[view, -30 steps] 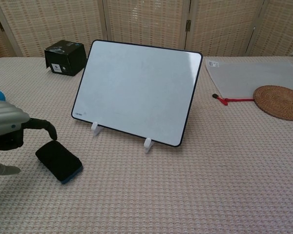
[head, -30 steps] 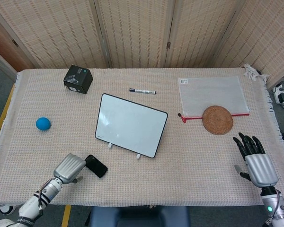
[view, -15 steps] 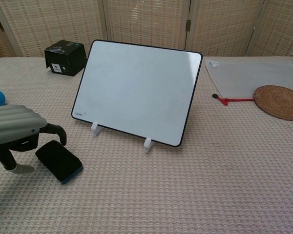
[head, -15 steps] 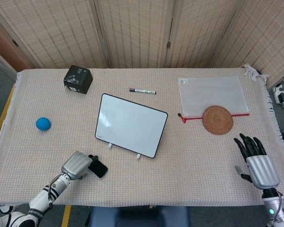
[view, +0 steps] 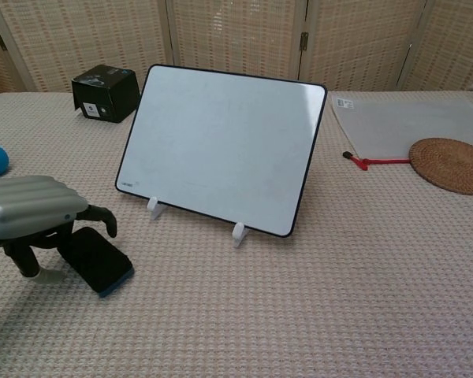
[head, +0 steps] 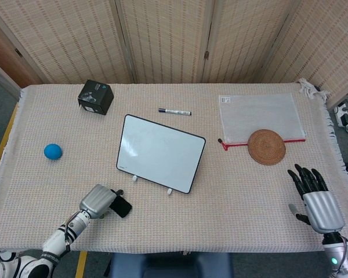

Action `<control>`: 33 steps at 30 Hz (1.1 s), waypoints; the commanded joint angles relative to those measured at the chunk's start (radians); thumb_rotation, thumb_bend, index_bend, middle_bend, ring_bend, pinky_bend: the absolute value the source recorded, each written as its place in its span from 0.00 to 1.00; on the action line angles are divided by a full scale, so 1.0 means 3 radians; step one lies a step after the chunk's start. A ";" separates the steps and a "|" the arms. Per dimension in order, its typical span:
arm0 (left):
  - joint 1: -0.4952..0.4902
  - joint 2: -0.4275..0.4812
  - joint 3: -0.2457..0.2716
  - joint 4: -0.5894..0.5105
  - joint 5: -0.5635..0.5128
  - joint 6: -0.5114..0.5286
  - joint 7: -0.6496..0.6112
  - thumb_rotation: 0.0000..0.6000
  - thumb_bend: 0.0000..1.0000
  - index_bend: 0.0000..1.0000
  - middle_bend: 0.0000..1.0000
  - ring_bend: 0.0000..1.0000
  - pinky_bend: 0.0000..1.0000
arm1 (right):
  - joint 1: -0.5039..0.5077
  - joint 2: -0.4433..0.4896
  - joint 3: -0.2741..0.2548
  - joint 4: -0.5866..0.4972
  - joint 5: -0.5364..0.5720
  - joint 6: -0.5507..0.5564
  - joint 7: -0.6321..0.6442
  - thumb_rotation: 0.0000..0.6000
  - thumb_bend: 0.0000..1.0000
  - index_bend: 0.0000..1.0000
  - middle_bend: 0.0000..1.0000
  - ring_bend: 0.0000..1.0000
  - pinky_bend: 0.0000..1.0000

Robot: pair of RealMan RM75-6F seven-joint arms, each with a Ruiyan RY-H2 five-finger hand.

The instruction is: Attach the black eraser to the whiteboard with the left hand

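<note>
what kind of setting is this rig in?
Probably an indoor lab or demo tabletop: a cloth-covered table, woven folding screens behind it, and staged props such as a whiteboard and blue ball.

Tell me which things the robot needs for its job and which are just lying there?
Needed: black eraser, whiteboard, left hand.

Just lying about: blue ball, black box, marker, clear pouch, woven coaster.

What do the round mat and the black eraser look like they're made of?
The round mat looks like woven rattan or straw: brown, matte, with concentric coils. The black eraser shows a smooth, matte black top, likely plastic, and a thin blue layer along its lower edge, possibly felt.
</note>
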 commanded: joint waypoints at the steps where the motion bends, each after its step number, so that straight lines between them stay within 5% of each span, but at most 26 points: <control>1: -0.0022 -0.0023 0.0022 0.0028 -0.0018 -0.0008 0.0003 1.00 0.29 0.31 1.00 0.88 1.00 | -0.0002 0.0002 0.0003 -0.0001 0.0003 0.0004 0.0003 1.00 0.32 0.00 0.00 0.00 0.00; 7: -0.0034 -0.0078 0.0060 0.0090 0.0034 0.0062 -0.0014 1.00 0.29 0.45 1.00 0.88 1.00 | -0.0006 0.0002 0.0002 -0.0002 -0.0004 0.0009 0.0004 1.00 0.32 0.00 0.00 0.00 0.00; 13: 0.0113 -0.0326 0.0054 0.0408 0.0570 0.0548 -0.0338 1.00 0.31 0.71 1.00 0.93 1.00 | -0.0007 0.0002 0.0000 -0.0002 -0.0010 0.0009 0.0003 1.00 0.32 0.00 0.00 0.00 0.00; 23: 0.0365 -0.0873 -0.0184 0.1076 0.1196 0.1609 -0.0835 1.00 0.32 0.73 1.00 0.94 1.00 | -0.0003 -0.0009 -0.0016 -0.0012 -0.0033 -0.0006 -0.0021 1.00 0.32 0.00 0.00 0.00 0.00; 33: 0.0218 -0.1559 -0.0575 0.1495 0.1045 0.1701 -0.0574 1.00 0.32 0.73 1.00 0.94 1.00 | -0.0038 0.0049 -0.0020 -0.0018 -0.0094 0.0094 0.0105 1.00 0.32 0.00 0.00 0.00 0.00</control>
